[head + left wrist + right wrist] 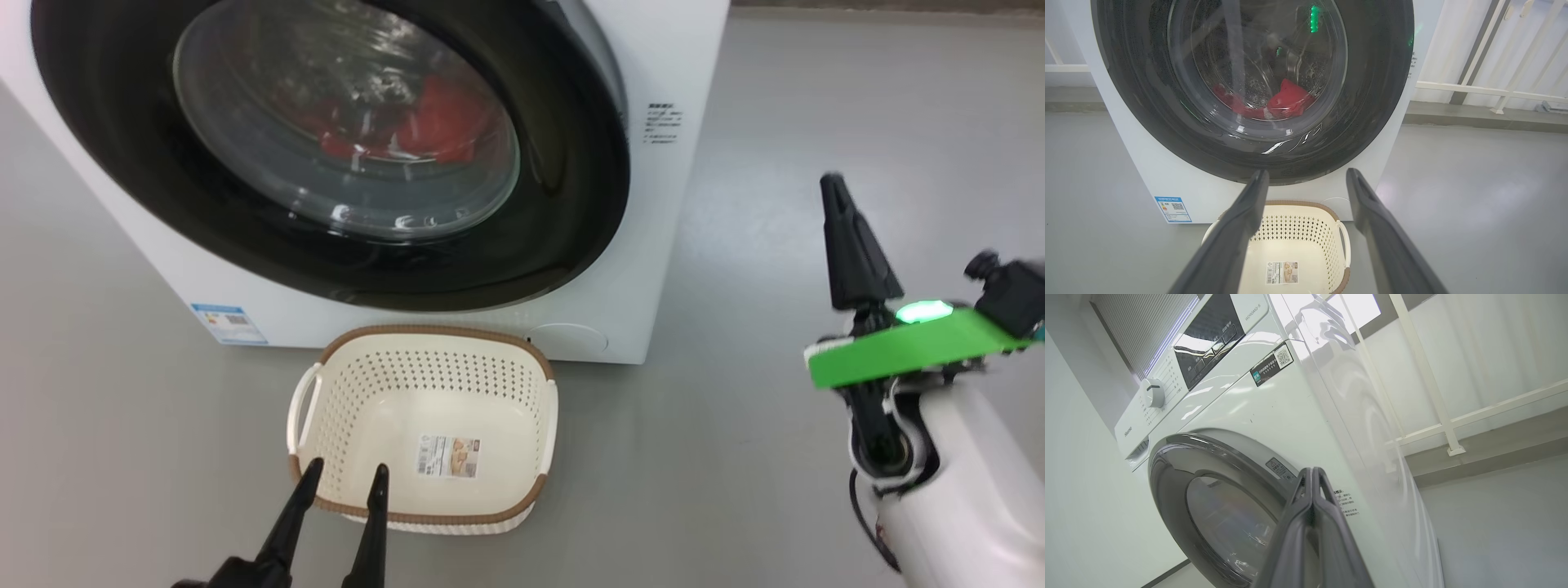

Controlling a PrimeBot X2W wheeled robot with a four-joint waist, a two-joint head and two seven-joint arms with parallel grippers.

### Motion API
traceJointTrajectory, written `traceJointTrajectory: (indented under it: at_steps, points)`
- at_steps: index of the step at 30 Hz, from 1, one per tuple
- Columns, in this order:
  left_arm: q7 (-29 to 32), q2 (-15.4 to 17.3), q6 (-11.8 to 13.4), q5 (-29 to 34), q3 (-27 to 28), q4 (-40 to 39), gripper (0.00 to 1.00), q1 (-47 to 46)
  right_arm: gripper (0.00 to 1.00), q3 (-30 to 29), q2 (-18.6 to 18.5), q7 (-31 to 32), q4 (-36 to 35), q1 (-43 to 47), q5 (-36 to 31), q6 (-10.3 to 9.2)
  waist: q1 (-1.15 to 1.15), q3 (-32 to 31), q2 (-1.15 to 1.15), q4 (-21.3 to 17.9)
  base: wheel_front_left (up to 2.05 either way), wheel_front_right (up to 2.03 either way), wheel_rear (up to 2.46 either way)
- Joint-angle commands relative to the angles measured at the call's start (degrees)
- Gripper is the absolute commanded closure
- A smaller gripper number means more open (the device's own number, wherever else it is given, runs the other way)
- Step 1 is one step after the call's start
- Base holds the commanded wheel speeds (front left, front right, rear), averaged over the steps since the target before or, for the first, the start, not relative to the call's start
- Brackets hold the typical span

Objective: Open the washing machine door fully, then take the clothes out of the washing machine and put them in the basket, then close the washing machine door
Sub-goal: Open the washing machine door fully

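The white washing machine (pixel 669 245) stands ahead with its round black-rimmed door (pixel 563 212) closed. Red clothes (pixel 433 122) lie in the drum behind the glass, also seen as clothes (pixel 1288 100) in the left wrist view. The cream basket (pixel 543 408) sits on the floor right in front of the machine. My left gripper (pixel 344 475) is open above the basket's near rim, with nothing between its fingers. My right gripper (pixel 833 184) is shut and empty, off to the right of the machine; in its wrist view the right gripper (pixel 1312 471) points up at the door's right edge.
Grey floor (pixel 816 98) spreads to the right of the machine and around the basket. A white railing (pixel 1490 87) and wall stand behind on the right. The machine's control panel with a dial (pixel 1152 393) is at its top.
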Motion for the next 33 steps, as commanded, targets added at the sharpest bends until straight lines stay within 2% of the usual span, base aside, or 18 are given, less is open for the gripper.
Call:
traceJointTrajectory:
  at_steps: [1, 7, 19, 24, 33]
  points:
    - [-0.70, 0.16, 0.40, -0.28, 1.62, -1.62, 0.00, -2.12, 1.00, 1.43, -0.27, -0.36, -1.10, -2.32, 0.58, -0.03, 0.00, 1.63, 0.00, 1.68, 0.00, 0.00, 0.00]
    - [-0.70, 0.16, 0.46, -1.24, 0.14, -1.77, 0.00, -4.48, 1.00, 4.58, -3.38, -0.36, 2.11, -10.17, 4.64, -0.03, 0.00, 5.13, 0.00, 4.69, 0.00, 0.00, 0.00]
    - [-0.70, 0.16, 0.82, -3.62, -2.96, -1.85, 0.00, -9.77, 1.00, 14.45, -9.55, 0.09, 10.72, -24.38, 17.12, -0.03, 0.00, 12.48, 0.00, 9.38, 0.00, 0.00, 0.00]
    - [-0.70, 0.16, 0.99, -4.52, -4.20, -1.78, 0.00, -11.40, 1.00, 17.82, -11.33, 3.65, 11.71, -28.37, 25.24, -0.03, 0.00, 14.39, 0.00, 10.60, 0.00, 0.00, 0.00]
    - [-0.70, 0.16, 1.07, -5.44, -5.60, -1.56, 0.00, -13.18, 1.00, 20.36, -14.23, 13.59, 11.86, -33.36, 38.01, -0.03, 0.00, 16.57, 0.00, 12.07, 0.00, 0.00, 0.00]
